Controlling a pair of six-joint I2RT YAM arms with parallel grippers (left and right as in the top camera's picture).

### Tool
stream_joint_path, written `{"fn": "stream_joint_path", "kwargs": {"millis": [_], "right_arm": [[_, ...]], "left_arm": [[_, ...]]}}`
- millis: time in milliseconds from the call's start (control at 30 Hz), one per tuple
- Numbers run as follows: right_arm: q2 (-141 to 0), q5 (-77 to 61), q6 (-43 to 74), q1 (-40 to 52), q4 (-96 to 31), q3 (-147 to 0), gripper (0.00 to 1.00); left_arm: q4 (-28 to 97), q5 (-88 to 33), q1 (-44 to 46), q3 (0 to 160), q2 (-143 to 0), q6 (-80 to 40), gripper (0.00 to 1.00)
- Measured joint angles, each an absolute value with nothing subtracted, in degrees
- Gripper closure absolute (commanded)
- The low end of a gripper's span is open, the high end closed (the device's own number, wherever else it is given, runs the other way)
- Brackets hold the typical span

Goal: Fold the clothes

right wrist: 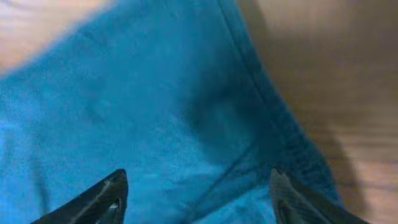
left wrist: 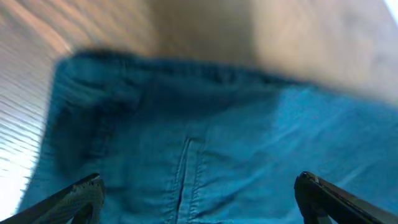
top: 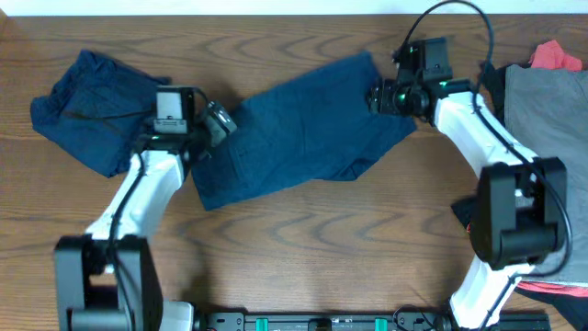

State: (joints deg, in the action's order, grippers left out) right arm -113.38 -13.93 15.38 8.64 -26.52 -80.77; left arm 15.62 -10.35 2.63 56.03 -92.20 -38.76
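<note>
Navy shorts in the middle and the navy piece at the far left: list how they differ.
The middle shorts lie spread fairly flat; the left piece is folded into a compact shape. The middle shorts cover more table than the left piece. The middle shorts sit under the open left tool and right tool; the left piece has no tool over it. Both are dark navy fabric on the wooden table.

a robotics lab: two white arms (top: 147,188) at a wood-grain table (top: 322,248) strewn with clothes (top: 303,129).

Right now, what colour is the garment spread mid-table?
The garment is plain navy blue, clearest overhead.
</note>
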Motion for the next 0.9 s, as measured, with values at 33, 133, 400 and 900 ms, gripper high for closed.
{"fn": "stream_joint_path", "kwargs": {"millis": [33, 133, 400, 900], "right_arm": [[-114.56, -14.11, 15.27, 8.64, -27.03, -80.77, 0.30], [-118.17, -14.37, 15.18, 8.64, -28.53, -80.77, 0.30], [-119.94, -13.39, 13.85, 8.51, -41.15, -82.30, 0.49], [-117.56, -5.17, 15.59, 5.82, -57.32, -81.14, 0.50]], "left_arm": [[15.66, -10.76, 3.09, 56.03, -93.65, -38.46, 0.02], [16.12, -12.73, 4.01, 56.03, -97.43, -37.47, 0.02], [26.30, -17.30, 5.02, 57.89, -101.27, -35.73, 0.02], [42.35, -22.33, 3.90, 57.39, -96.97, -22.74, 0.02]]}}
